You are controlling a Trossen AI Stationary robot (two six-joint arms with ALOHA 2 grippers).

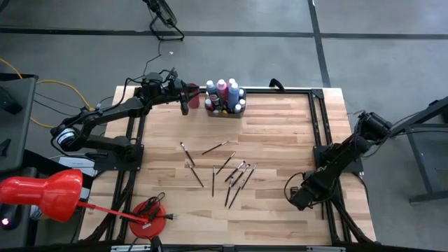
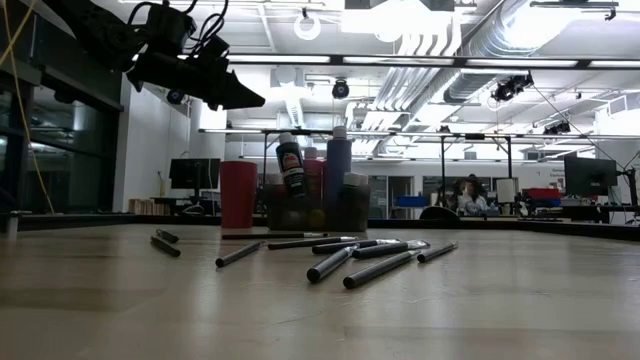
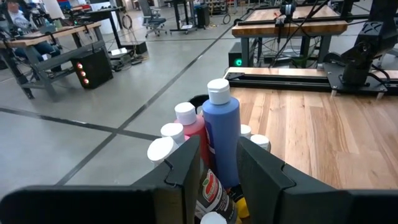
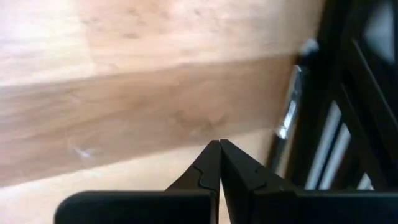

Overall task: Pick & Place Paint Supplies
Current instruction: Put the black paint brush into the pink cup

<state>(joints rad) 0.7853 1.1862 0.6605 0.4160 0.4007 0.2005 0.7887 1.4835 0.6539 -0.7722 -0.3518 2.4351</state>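
Note:
Several small paint bottles (image 1: 225,94) stand upright in a tray (image 1: 225,112) at the table's far edge; a tall blue bottle (image 3: 221,134), a red one (image 3: 193,134) and white caps show in the left wrist view. A pink cup (image 2: 238,195) stands just left of the tray. Several dark-handled paintbrushes (image 1: 227,171) lie flat and scattered mid-table (image 2: 345,262). My left gripper (image 1: 184,98) (image 2: 235,95) (image 3: 221,174) hangs open in the air above the cup, left of the bottles, fingers pointing at them. My right gripper (image 1: 299,197) (image 4: 219,165) is shut, moving low near the table's right edge.
A black frame rail (image 1: 316,126) runs along the table's right side and another along the far edge. A red round object with cables (image 1: 148,215) sits at the near left corner, with a red lamp-like shape (image 1: 42,192) beside the table. Bare wood (image 1: 280,133) lies right of the brushes.

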